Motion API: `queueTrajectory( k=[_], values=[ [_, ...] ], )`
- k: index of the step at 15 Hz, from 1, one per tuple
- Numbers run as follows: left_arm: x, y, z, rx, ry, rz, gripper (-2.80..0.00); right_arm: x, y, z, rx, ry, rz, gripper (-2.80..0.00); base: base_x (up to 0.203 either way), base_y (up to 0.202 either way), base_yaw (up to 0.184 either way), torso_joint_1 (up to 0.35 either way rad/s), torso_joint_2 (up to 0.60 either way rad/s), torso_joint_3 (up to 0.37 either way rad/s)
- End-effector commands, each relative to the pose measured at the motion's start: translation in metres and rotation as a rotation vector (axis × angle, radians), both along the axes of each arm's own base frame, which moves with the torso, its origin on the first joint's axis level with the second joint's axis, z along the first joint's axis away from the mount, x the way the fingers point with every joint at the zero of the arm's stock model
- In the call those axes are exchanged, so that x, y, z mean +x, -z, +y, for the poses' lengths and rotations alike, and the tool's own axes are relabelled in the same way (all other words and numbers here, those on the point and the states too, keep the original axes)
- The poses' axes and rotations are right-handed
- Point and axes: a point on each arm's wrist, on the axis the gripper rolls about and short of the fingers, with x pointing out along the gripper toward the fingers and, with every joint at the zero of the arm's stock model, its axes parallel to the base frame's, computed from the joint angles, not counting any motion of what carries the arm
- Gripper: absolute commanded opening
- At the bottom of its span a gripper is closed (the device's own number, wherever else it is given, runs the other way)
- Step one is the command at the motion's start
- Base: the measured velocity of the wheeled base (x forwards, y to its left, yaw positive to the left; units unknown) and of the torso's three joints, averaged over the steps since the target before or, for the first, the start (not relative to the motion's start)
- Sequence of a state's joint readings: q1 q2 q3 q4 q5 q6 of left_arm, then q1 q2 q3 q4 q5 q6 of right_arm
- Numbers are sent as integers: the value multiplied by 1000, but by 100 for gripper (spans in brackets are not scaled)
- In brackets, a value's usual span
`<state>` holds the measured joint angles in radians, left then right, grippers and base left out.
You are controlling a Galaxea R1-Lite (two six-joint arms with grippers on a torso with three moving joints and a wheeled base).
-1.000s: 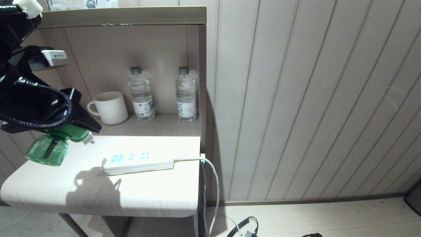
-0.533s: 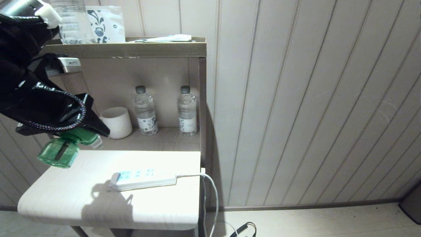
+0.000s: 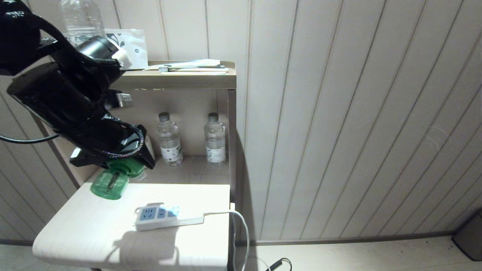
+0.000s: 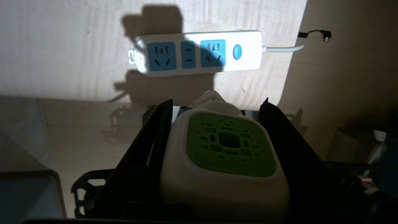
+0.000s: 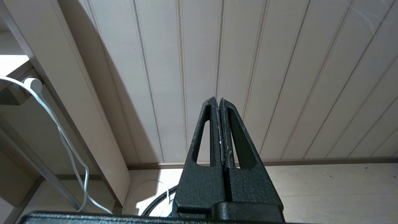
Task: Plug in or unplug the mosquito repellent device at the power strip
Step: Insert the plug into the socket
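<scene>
**Device carried in toward strip, not plugged yet**

The view has shifted, so the camera moved; against the table, the left gripper (image 3: 124, 165) now sits further right, nearer the power strip (image 3: 165, 217). It's clamped on the mosquito repellent device (image 4: 228, 149), held above the far-left tabletop (image 3: 75, 233); sockets empty. Next, likely alignment and descent. Right gripper (image 5: 219, 104) pinched together, parked by the panelled wall (image 3: 339, 113). Two water bottles (image 3: 169, 139) on the far shelf.

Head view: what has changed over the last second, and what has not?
The camera rose, so the whole scene slid down. The left gripper, shut on the mosquito repellent device, moved rightward, closer to the power strip. The strip, empty, and two water bottles stayed put.
</scene>
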<state>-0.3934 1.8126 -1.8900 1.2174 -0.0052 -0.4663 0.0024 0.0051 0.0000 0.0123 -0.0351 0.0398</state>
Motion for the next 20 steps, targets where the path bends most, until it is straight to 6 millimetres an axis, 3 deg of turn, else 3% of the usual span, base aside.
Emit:
queueTrajectory(
  k=[1,7,11,16,20],
  values=[
    [15,19,-13,-14,-19,70,-280,0,0,0,0,-1,0,-280,0,0,0,12,-29,-15],
    [25,36,-18,-17,-48,130,-280,0,0,0,0,0,1,-280,0,0,0,0,0,0],
    [30,49,-9,-6,-82,128,-280,0,0,0,0,-1,-1,-280,0,0,0,0,0,0],
    [61,75,10,6,-168,150,-280,0,0,0,0,0,1,-280,0,0,0,0,0,0],
    [83,100,12,58,-209,159,-280,0,0,0,0,0,0,-280,0,0,0,0,0,0]
  ],
)
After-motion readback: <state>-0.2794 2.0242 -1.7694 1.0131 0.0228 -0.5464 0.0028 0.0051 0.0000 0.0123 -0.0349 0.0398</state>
